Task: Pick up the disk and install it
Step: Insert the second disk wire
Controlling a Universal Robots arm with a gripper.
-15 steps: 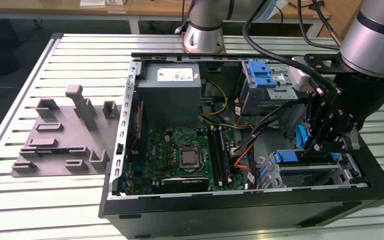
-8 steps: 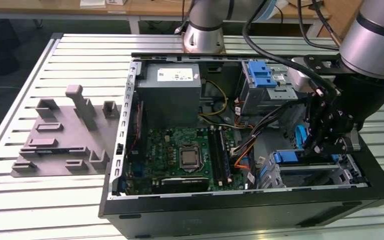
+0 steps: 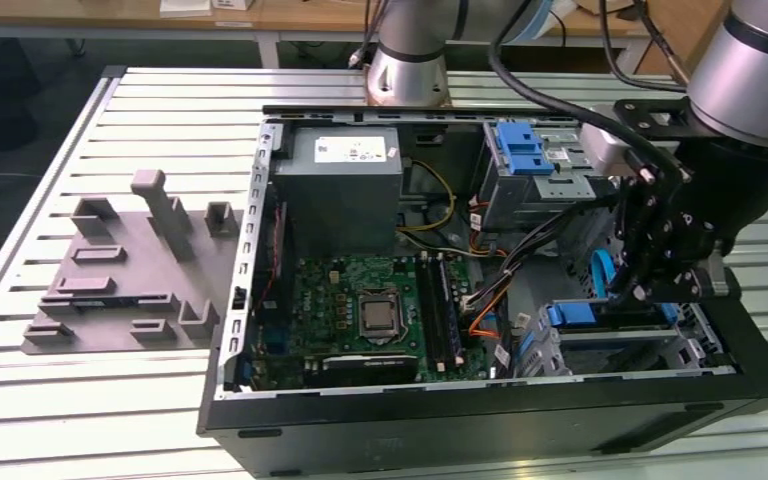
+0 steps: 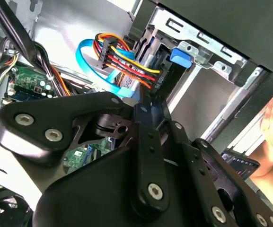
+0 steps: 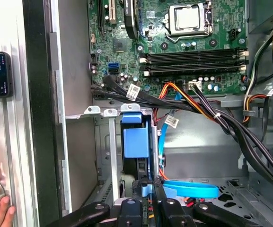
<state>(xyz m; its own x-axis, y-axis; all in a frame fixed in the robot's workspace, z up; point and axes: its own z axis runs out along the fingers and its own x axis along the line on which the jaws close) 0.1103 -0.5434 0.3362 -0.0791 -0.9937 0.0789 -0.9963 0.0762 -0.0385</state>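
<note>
Inside the computer case (image 3: pixel 491 400), the arm's gripper (image 5: pixel 145 198) points down, jaws clamped on the disk (image 5: pixel 137 142).

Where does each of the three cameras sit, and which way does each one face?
Exterior view: off the arm, above, looking down on the open computer case; the arm and gripper show.
First wrist view: on the arm, looking past the gripper at the disk in its bay and the motherboard.
Second wrist view: close behind the gripper linkage, facing the cables.
All share the case interior.
</note>
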